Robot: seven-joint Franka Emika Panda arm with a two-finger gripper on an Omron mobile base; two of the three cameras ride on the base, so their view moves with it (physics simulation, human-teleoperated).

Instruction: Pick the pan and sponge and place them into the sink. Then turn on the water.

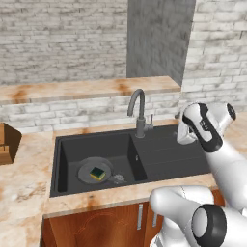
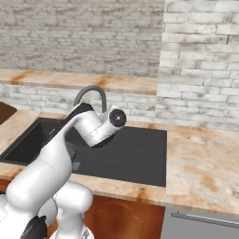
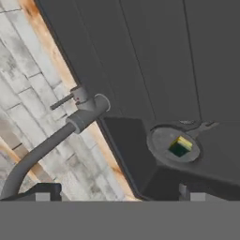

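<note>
The pan (image 1: 95, 171) lies flat on the floor of the left basin of the black sink (image 1: 62, 164), toward its near side, with the metal drain (image 1: 118, 179) just to its right. The sponge (image 1: 98, 172) sits inside the pan, green face up with yellow showing along one edge. In the hand view the pan's thin handle reaches away from the round rim toward the drain.

The gripper (image 3: 117, 193) hangs above the ribbed drainboard that makes up the right part of the sink, close to the faucet (image 1: 138, 110) and to the right of it. Its two dark fingertips (image 3: 45, 192) stand spread far apart with nothing between them, so the hand is released and empty. From the gripper, the pan and sponge lie well apart, down in the basin to the left and nearer to the front edge of the counter (image 1: 24, 183). The faucet's gooseneck arches toward the left basin; a thin lever (image 3: 63, 101) sticks out sideways from its base, and the gripper touches neither.

No brand, label or writing can be read on the pan, sponge, sink or faucet.
</note>
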